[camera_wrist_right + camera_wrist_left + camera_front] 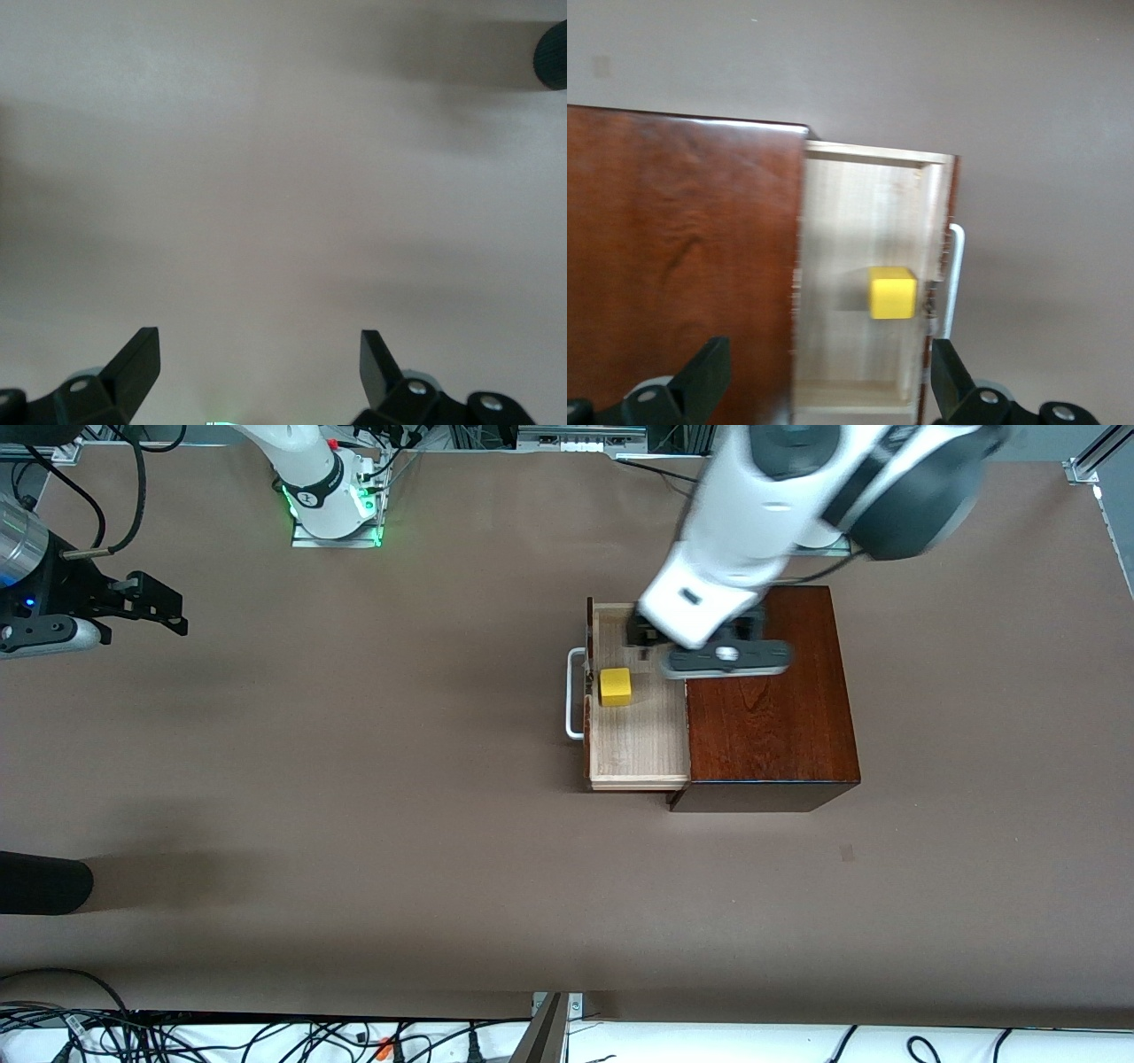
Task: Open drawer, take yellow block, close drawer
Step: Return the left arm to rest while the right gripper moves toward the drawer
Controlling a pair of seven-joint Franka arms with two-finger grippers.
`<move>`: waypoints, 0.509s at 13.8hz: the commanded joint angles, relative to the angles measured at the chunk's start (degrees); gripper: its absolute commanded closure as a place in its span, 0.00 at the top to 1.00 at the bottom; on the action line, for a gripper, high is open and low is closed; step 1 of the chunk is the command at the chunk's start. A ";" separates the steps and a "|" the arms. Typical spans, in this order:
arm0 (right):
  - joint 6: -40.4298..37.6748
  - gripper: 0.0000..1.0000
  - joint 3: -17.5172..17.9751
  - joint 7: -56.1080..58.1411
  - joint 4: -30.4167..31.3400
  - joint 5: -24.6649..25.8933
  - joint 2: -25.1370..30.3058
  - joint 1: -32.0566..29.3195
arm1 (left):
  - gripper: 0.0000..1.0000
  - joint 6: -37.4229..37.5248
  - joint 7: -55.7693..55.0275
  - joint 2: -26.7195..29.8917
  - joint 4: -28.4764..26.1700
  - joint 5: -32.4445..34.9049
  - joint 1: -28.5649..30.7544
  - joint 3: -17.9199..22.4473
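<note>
Gaping left pincer point(824, 385) over drawer point(859, 221)

No text, label, brand, number or sign can be read anywhere in these views
</note>
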State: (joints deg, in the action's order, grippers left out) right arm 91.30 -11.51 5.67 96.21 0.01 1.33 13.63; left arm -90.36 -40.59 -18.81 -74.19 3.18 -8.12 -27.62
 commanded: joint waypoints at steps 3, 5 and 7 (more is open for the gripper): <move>-1.03 1.00 1.31 0.75 -3.22 0.34 -4.48 1.31 | 1.00 0.52 10.33 8.52 -8.69 -4.22 9.95 0.37; -1.13 1.00 1.40 3.19 -4.10 0.17 -5.29 1.75 | 1.00 2.90 17.80 10.45 -8.87 -7.03 8.31 8.68; -3.74 1.00 1.92 9.15 -4.01 -0.18 -7.73 3.50 | 1.00 3.17 24.65 12.99 -11.23 -8.71 5.41 17.12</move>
State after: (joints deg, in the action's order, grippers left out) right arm 90.90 -9.89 9.80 94.25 -0.03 -3.71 15.68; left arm -87.37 -22.34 -10.46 -81.00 -3.05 -0.13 -17.62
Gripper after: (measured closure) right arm 0.000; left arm 0.000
